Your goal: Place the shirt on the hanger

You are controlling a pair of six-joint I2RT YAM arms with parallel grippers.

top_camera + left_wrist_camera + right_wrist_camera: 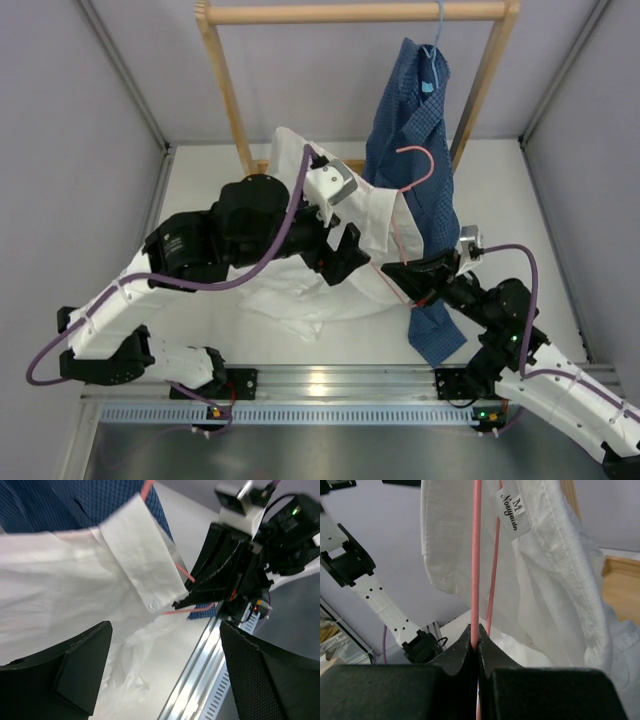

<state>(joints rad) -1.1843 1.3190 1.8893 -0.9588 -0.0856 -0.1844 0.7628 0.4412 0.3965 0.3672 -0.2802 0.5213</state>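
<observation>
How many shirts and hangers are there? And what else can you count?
Shirts: 2, the white shirt and the blue checked shirt
Hangers: 2, the pink hanger and the light blue hanger
Racks: 1, the wooden rack
Total: 5

- The hanger [476, 555] is cut off by the top edge in the right wrist view, and partly buried under the shirt [300, 300] seen from above.
- The blue shirt [45, 505] is blurred and cropped in the left wrist view.
- The left gripper [164, 625] fingers are chopped off at the bottom there.
</observation>
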